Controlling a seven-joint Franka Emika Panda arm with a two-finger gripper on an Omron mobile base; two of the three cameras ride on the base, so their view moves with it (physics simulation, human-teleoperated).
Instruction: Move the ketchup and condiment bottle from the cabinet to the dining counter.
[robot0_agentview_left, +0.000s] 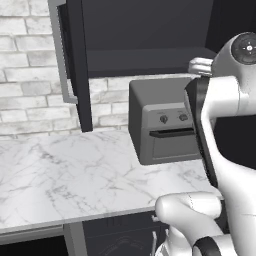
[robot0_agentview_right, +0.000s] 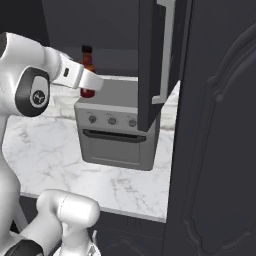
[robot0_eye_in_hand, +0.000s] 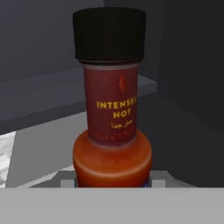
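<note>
Condiment bottle (robot0_eye_in_hand: 112, 127) upright, close before gripper (robot0_agentview_right: 88, 80), above toaster oven (robot0_agentview_right: 117, 127), jaw state unclear, cabinet (robot0_agentview_right: 150, 60) door open.

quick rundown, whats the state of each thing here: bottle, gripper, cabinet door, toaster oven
condiment bottle: upright, capped, between the gripper's fingers
gripper: at the bottle's lower body; grip not clear
cabinet: door swung open
toaster oven: door shut, on the marble counter
</note>
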